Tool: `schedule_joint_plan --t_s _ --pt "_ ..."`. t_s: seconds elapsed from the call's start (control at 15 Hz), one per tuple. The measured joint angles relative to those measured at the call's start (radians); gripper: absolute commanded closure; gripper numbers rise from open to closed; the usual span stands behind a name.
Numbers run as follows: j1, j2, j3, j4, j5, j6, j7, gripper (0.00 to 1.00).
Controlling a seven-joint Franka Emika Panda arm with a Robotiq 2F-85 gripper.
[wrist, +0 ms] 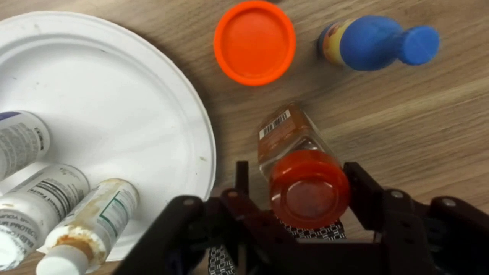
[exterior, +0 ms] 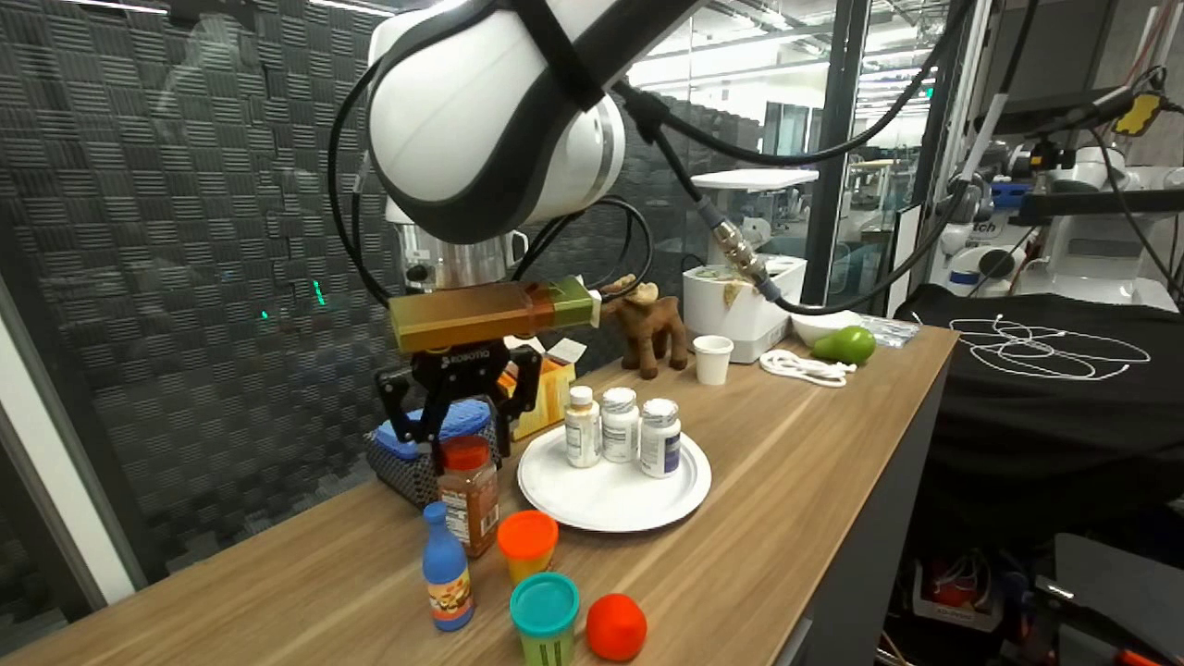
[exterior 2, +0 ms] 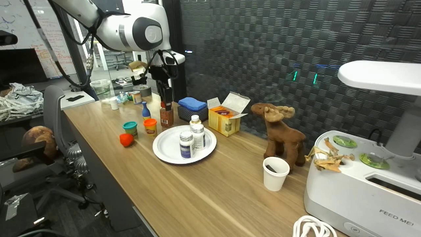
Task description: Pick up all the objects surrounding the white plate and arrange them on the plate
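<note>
The white plate (exterior: 592, 507) bears three white bottles (exterior: 620, 427). A spice jar with a red lid (exterior: 472, 504) stands on the table beside the plate. My gripper (wrist: 296, 164) is open around its lid, one finger close to the right side and a gap at the left in the wrist view. Near the plate stand an orange-lidded tub (exterior: 527, 546), a blue toy bottle (exterior: 448, 573), a teal-lidded tub (exterior: 545, 610) and a red round object (exterior: 616, 627). The teal tub (exterior 2: 130, 127) and red object (exterior 2: 126, 140) are out of the wrist view.
A dark basket with a blue cloth (exterior 2: 192, 108) stands right behind the jar. A yellow open box (exterior 2: 225, 121), a toy moose (exterior 2: 283, 135), a paper cup (exterior 2: 275, 174) and a white appliance (exterior 2: 355, 191) line the wall side.
</note>
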Motion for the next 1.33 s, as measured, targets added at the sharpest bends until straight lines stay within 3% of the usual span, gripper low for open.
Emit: schedule_joint_plan --t_s 0.13,0.67,1.33 --pt "0.001 0.000 0.000 0.013 0.000 0.000 0.000 0.76" --pt "0.007 -0.015 -0.001 0.019 -0.008 -0.002 0.000 0.76" --pt "-0.003 -0.113 -0.066 -0.041 -0.091 -0.005 0.001 0.76"
